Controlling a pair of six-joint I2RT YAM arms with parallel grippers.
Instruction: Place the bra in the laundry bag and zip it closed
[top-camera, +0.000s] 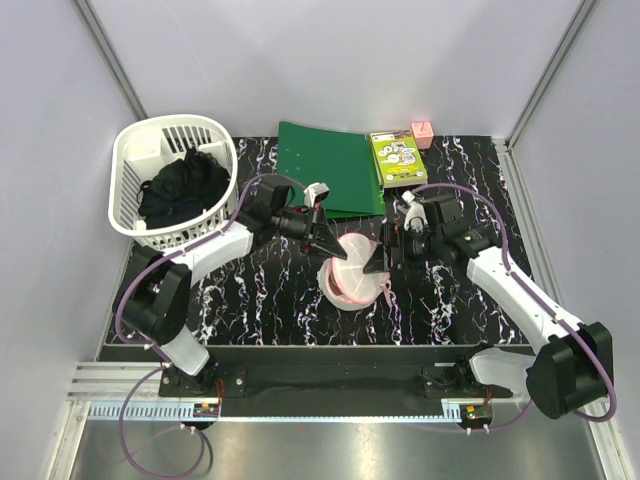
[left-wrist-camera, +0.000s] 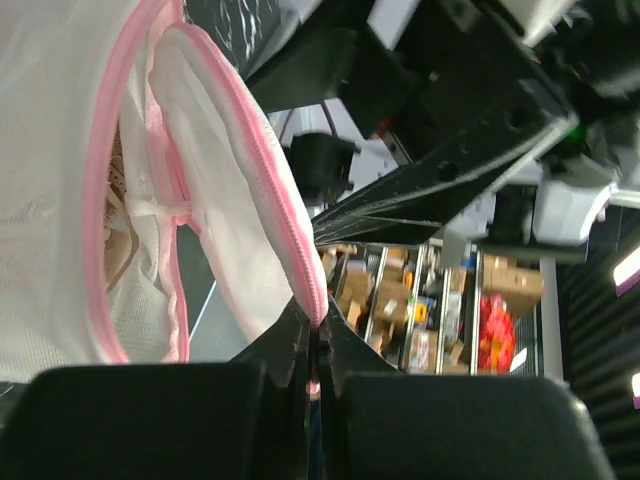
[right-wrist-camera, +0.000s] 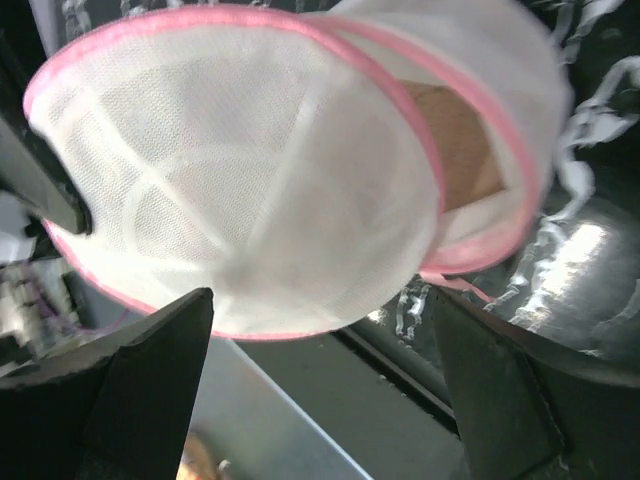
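**A:** Nearest first; what has the left gripper (left-wrist-camera: 316, 340) got?

**B:** It is pressed together on the pink rim of the laundry bag (left-wrist-camera: 230, 170); the right gripper (right-wrist-camera: 320, 310) is spread, the bag just ahead of its fingers, nothing pinched.

**A:** And the bra (right-wrist-camera: 462, 140)?

**B:** Inside, peach behind the mesh; the rim gapes there, unzipped; the right arm is free, so I'd judge the zipping falls to it, following the rim round.

**A:** The zip pull?

**B:** Cannot tell; the wrist views show the gap, the overhead view a white dome between both arms, the gap at its left; beyond stand the basket (top-camera: 125, 185) and the green folder (top-camera: 325, 165).
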